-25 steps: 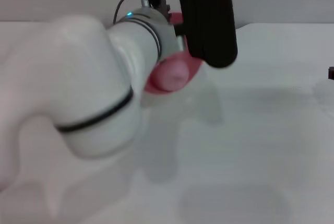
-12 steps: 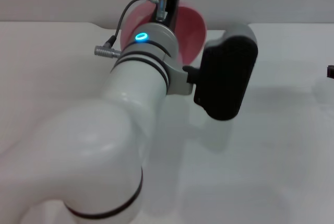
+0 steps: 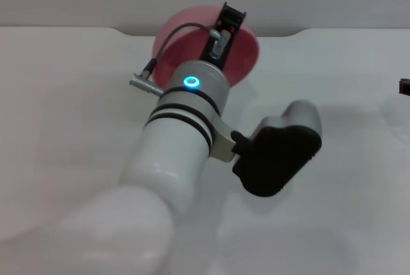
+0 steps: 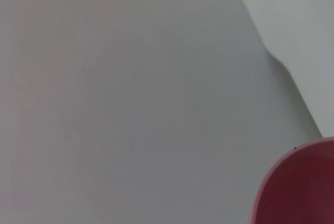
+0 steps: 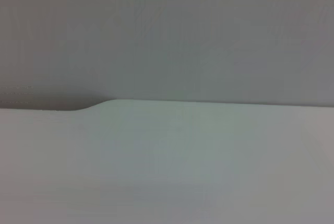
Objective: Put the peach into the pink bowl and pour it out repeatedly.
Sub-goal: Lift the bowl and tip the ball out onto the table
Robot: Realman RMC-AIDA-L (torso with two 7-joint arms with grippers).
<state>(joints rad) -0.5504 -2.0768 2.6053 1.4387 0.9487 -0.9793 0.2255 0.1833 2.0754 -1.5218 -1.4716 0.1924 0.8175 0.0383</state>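
Note:
My left gripper [image 3: 229, 20] is shut on the rim of the pink bowl [image 3: 246, 54] and holds it at the far side of the white table, beyond my wrist. The left arm covers much of the bowl. A part of the bowl's rim shows in the left wrist view [image 4: 297, 192]. The peach is hidden or out of view in all views. My right gripper [image 3: 405, 86] shows only as a dark bit at the right edge of the head view.
The white table [image 3: 77, 95] runs to a grey wall at the back. The black camera housing [image 3: 278, 159] on my left wrist hangs over the table's middle. The right wrist view shows only the table and the wall.
My left wrist has turned and the bowl has moved back and to the right. The peach that lay at the tipped bowl's mouth one second ago no longer shows.

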